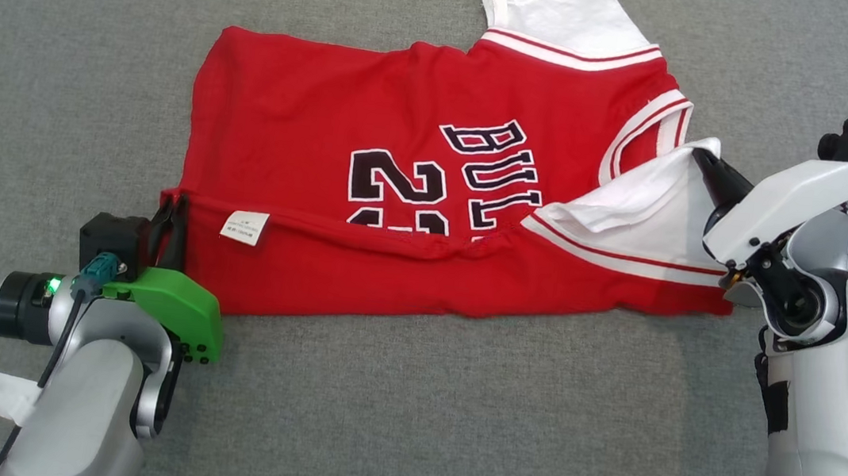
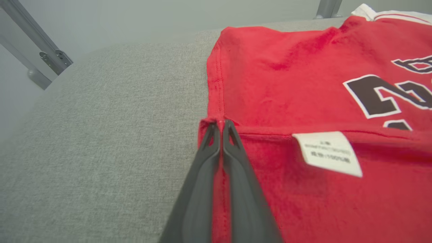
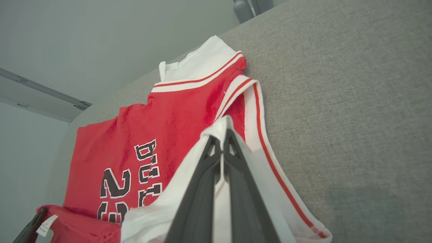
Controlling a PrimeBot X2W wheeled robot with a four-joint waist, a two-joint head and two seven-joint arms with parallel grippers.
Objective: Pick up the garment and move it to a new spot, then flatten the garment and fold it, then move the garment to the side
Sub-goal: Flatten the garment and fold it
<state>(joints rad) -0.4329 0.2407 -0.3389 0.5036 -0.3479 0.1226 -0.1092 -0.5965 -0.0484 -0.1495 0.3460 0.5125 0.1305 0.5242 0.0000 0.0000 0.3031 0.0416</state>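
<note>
Left pincer [image 1: 173, 209] pinching jersey [image 1: 372, 128] hem corner, right pincer [image 1: 704, 162] pinching its white sleeve; jersey on counter [image 1: 402, 427], near edge folded over. Carry both corners across evenly, keep fabric taut, release together.

The basketball jersey [image 1: 402, 148] is red with white sleeves, red-and-white striped trim and black, white-edged lettering; its care label [image 1: 244, 226] is white. The bench [image 1: 451, 417] is heathered grey.
</note>
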